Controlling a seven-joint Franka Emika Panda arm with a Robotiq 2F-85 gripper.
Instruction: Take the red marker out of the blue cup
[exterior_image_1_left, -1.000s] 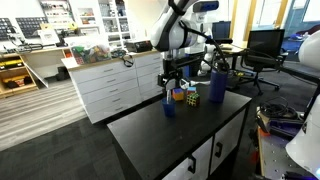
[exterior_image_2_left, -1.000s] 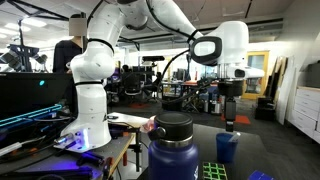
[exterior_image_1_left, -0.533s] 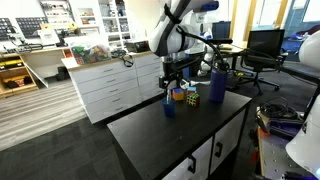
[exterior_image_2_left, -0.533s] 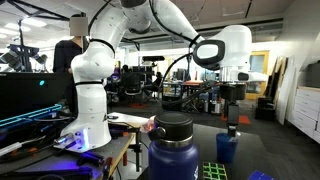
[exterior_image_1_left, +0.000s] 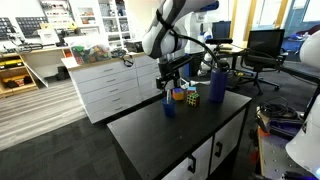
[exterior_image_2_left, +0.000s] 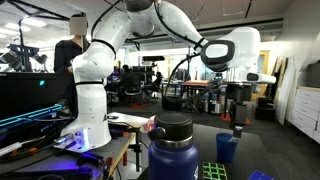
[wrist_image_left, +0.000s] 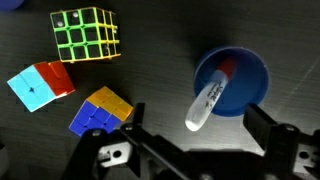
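Observation:
In the wrist view the blue cup (wrist_image_left: 240, 72) stands on the black table, seen from above. The marker (wrist_image_left: 209, 96) leans in it, with a pale barrel, a red end down in the cup and its top sticking out over the rim. My gripper (wrist_image_left: 199, 118) is open, with one finger on each side of the marker's top and not touching it. In both exterior views the gripper (exterior_image_1_left: 168, 88) (exterior_image_2_left: 238, 128) hangs just above the cup (exterior_image_1_left: 168, 107) (exterior_image_2_left: 227, 149).
Three multicoloured puzzle cubes (wrist_image_left: 86, 32) (wrist_image_left: 40, 85) (wrist_image_left: 102, 111) lie close beside the cup. A tall dark blue bottle (exterior_image_1_left: 217, 86) (exterior_image_2_left: 172, 152) stands further along the black table (exterior_image_1_left: 190, 130). White drawer cabinets (exterior_image_1_left: 120, 85) are behind.
The arm's wrist has shifted sideways a little above the cup. The gripper stays open, and the marker stays in the cup.

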